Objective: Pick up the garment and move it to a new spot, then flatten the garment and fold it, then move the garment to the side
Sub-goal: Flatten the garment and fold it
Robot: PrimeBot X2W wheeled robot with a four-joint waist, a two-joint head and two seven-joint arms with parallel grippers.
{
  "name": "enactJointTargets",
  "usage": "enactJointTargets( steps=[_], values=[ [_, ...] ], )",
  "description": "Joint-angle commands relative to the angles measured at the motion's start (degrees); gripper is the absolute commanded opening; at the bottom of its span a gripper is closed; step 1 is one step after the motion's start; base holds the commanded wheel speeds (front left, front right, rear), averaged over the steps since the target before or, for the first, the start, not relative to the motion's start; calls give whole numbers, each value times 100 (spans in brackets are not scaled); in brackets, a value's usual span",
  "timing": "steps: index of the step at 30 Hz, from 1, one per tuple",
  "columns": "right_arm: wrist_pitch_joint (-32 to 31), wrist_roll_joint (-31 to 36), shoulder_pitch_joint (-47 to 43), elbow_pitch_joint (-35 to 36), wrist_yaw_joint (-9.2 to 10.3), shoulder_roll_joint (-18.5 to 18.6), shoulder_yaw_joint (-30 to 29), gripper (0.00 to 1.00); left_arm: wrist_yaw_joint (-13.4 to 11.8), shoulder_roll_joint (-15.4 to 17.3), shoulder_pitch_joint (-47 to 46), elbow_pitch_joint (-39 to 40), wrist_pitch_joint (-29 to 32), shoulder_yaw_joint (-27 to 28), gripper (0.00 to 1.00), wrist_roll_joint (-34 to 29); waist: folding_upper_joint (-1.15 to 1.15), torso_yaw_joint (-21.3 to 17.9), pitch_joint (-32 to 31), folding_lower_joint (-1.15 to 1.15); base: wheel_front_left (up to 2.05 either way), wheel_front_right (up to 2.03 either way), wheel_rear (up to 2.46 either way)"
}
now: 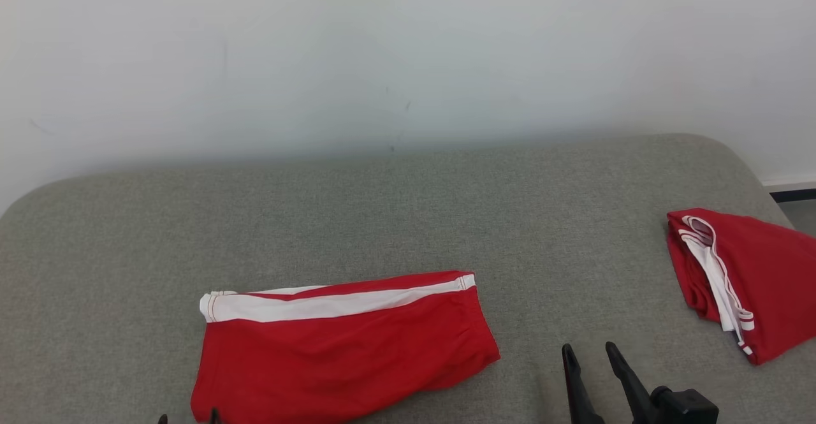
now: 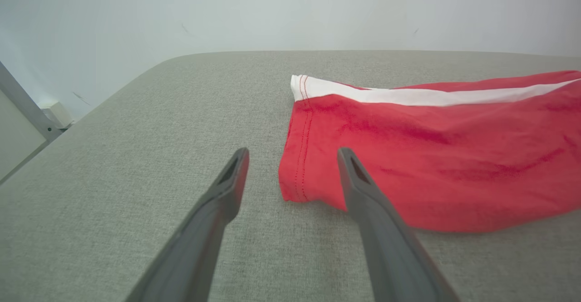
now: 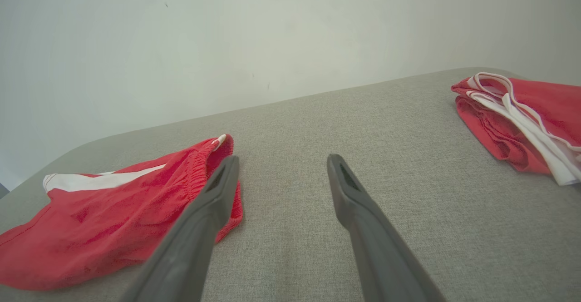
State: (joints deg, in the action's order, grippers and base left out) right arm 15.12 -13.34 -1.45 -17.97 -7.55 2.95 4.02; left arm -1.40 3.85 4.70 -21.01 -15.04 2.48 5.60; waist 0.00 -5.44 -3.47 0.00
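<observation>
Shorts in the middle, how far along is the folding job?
Done: the shorts lie flat, apparently folded in half, white stripe along the far edge. Another folded red garment sits at the right. In hand: nothing; left gripper and right gripper are open, one near each end of the shorts. Left: probably a further fold, then moving them aside.

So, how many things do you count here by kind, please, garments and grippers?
Red garments with white stripe: 2 (middle garment, folded garment at the right)
Grippers, both open: 2 (left gripper, right gripper)
Total: 4
</observation>
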Motion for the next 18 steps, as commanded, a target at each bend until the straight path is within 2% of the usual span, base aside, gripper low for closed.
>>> enactJointTargets(
  steps=[1, 10, 18],
  values=[
    [-3, -16, -11, -32, 17, -9, 83, 100, 24, -34, 48, 40, -16, -7, 100, -50, 0, 25, 36, 0, 0, 0, 0],
    [-4, -263, 671, -415, 17, -6, 739, 100, 119, -76, -111, -83, -17, -134, 100, -103, 0, 400, 238, 0, 0, 0, 0],
    [-4, -228, 1368, -1334, 17, -6, 685, 100, 119, -91, -149, -158, -17, -159, 100, -107, 0, 775, 373, 0, 0, 0, 0]
  ],
)
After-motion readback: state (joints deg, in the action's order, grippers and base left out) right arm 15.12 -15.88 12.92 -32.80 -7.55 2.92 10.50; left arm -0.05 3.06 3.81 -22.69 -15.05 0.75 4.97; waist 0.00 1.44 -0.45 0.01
